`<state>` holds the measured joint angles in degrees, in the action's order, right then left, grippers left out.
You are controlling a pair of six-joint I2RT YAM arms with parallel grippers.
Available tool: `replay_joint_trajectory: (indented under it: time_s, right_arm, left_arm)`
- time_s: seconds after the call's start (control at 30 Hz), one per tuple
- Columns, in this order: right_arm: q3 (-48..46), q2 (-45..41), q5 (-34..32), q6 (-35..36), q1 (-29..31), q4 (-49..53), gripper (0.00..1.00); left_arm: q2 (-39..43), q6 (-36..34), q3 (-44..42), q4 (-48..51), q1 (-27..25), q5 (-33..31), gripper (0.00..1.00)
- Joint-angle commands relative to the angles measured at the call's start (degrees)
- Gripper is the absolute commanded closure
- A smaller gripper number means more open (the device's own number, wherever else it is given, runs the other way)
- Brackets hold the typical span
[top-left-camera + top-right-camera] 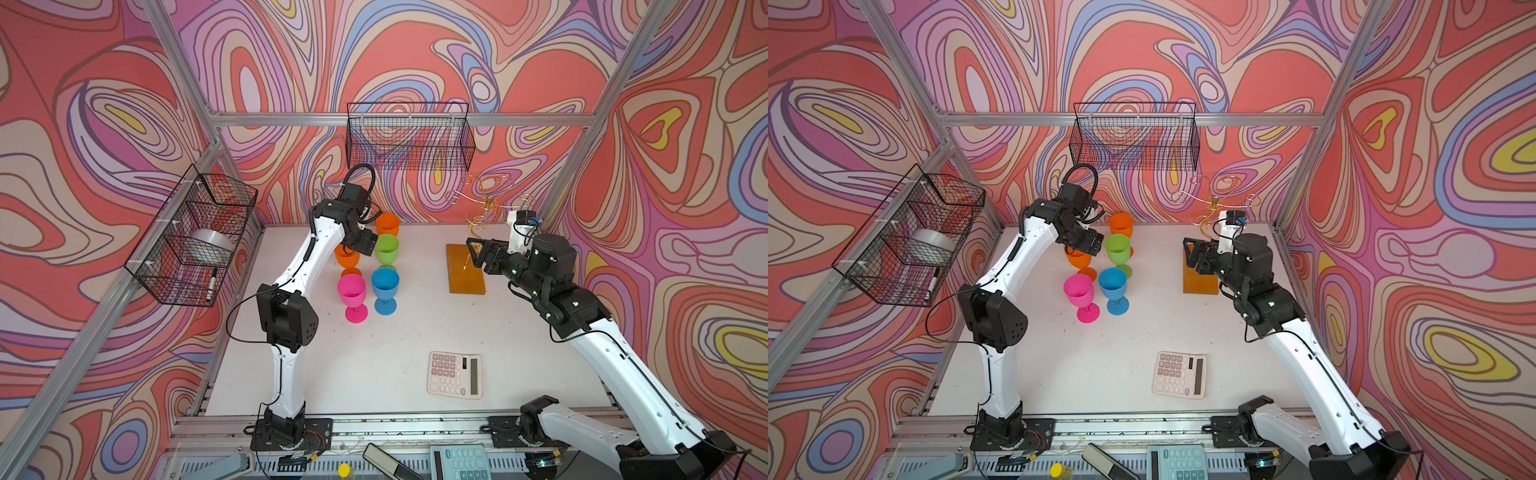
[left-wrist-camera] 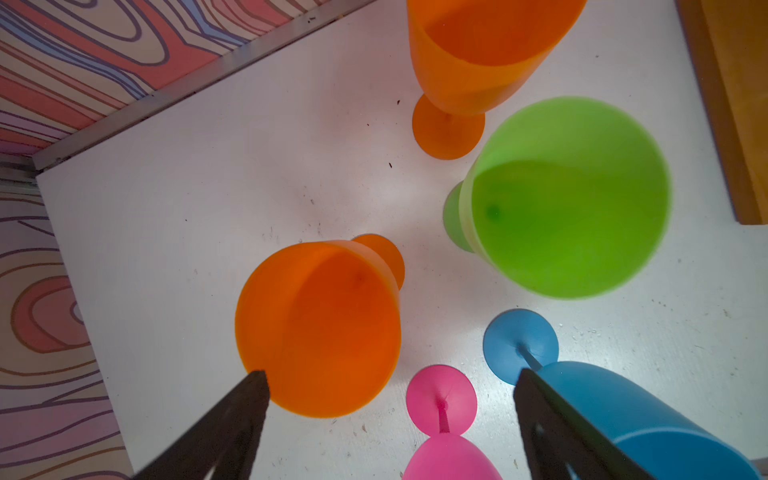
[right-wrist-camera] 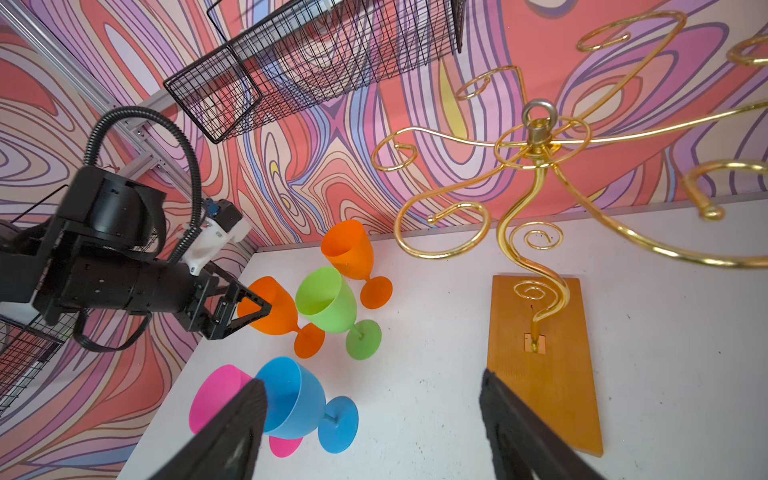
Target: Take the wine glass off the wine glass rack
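Five wine glasses stand upright on the table (image 1: 399, 332), all grouped on its left part: two orange ones, a green glass (image 1: 387, 248), a pink glass (image 1: 351, 291) and a blue glass (image 1: 385, 284). My left pincer (image 2: 391, 376) hangs at the front orange glass (image 2: 320, 328) with its jaws spread wide, and it grips nothing. In the left wrist view one finger (image 2: 232, 424) is at the rim of this glass, but I cannot tell if it touches. The wine glass rack (image 3: 544, 374) stands well apart on the right part of the table, its gold arms above the amber base. My right pincer (image 3: 372, 380) is wide open too and holds nothing, near the stem of the rack
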<state>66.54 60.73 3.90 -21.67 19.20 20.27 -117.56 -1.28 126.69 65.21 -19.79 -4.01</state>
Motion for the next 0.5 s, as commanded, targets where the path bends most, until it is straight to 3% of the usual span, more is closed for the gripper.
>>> replay_joint_trajectory:
  time_s: [0.0, 0.2, 0.47]
  right_arm:
    - [1.2, 0.6, 0.4, 0.6, 0.3, -0.5, 0.14]
    - [1.9, -0.4, -3.5, 2.5, 0.3, -0.6, 0.11]
    - [2.6, -5.6, -18.3, 6.7, 0.3, -2.3, 0.06]
  left_arm:
    - [4.9, 0.1, -1.8, 0.0, 0.0, -1.7, 0.02]
    - [12.5, 1.2, -8.0, -5.4, 0.0, -4.2, 0.0]
    - [31.0, 5.0, -29.7, -23.3, -0.1, -7.2, 0.0]
